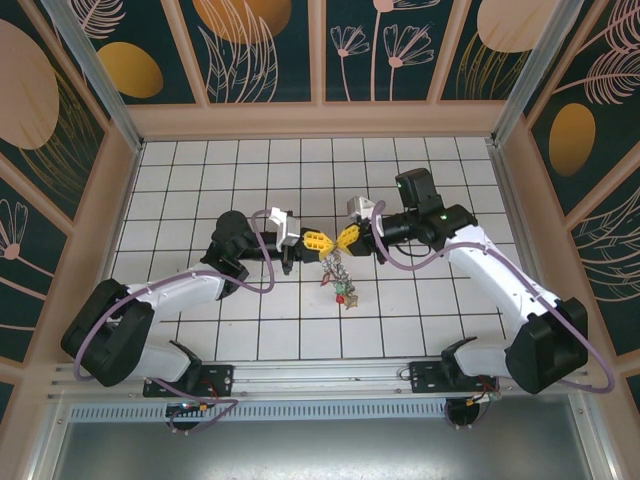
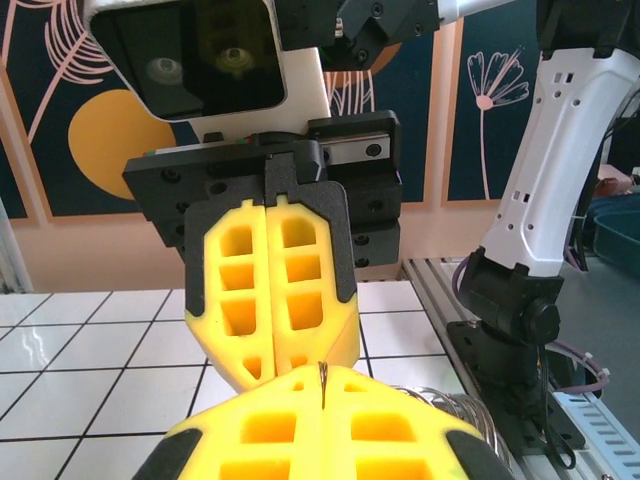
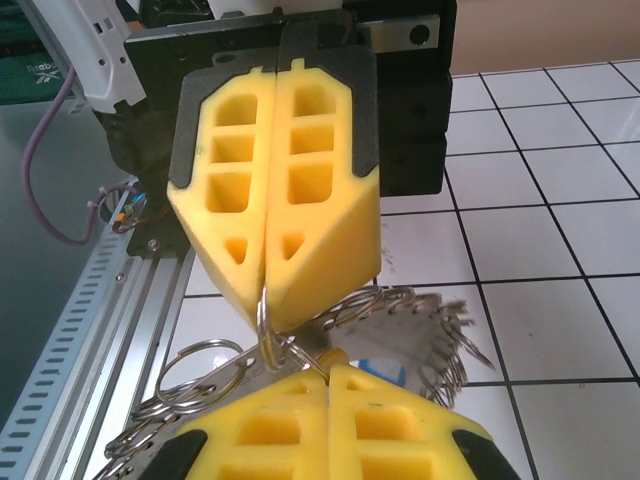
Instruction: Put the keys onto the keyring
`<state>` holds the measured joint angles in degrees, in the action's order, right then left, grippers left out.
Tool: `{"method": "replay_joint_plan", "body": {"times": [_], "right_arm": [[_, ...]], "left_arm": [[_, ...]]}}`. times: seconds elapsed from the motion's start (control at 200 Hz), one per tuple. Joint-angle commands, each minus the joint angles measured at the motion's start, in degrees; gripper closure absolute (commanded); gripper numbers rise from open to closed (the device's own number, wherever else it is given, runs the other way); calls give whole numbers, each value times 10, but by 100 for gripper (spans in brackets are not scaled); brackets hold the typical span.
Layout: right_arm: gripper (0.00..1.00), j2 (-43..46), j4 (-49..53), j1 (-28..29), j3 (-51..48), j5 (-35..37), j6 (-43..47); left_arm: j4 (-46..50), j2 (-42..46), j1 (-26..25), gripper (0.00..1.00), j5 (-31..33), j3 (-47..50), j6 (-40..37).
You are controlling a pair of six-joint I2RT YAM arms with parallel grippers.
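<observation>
Keys (image 1: 339, 279) hang bunched under the keyring (image 3: 264, 318); left gripper (image 1: 317, 241) and right gripper (image 1: 348, 238) both pinch its wire. Threading looks partway.

Arms angled inward — left pincer (image 1: 320, 241), right pincer (image 1: 346, 238) clamped tight, tips touching.

- Arms (image 1: 170, 295): white shells, black joints and bases.
- Cables (image 3: 31, 180): purple, looped along each arm.
- Fingers (image 2: 240, 290): yellow, wedge-shaped, rectangular cut-outs, black backing plates.
</observation>
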<state>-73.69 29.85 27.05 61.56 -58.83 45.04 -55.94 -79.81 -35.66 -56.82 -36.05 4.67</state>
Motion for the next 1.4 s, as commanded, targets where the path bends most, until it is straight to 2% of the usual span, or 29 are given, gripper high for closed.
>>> {"method": "replay_joint_plan", "body": {"times": [0.0,0.235,0.38,0.601,0.736,0.806,0.876,0.986,1.041,1.111,1.226,1.396], "right_arm": [[100,19,12,-4,4,-6,23],[100,37,5,-6,8,7,2],[100,24,40,-10,40,13,-16],[100,-16,115,-12,95,11,-33],[100,-28,105,-11,100,1,-68],[100,-22,75,-13,84,41,-94],[83,2,9,-18,38,78,-127],[80,60,-98,-20,-45,110,-124],[67,120,-187,-6,-113,160,-135],[55,180,-256,3,-185,154,-108],[50,194,-280,15,-213,177,-109],[49,168,-273,40,-210,193,-87]], "left_arm": [[-5,18,-4,100,5,-7,-11],[32,17,-4,100,19,-10,-38],[115,24,-4,100,40,-22,-95],[129,36,-4,100,72,-9,-106],[113,39,-4,100,70,0,-98],[97,44,-4,100,67,8,-96],[97,48,-5,100,59,7,-96],[103,51,-5,100,40,-1,-97],[108,55,-4,100,29,-6,-99],[114,58,-4,100,21,-11,-105],[124,64,-4,100,5,-16,-117],[133,69,-5,100,-14,-24,-129]]}}
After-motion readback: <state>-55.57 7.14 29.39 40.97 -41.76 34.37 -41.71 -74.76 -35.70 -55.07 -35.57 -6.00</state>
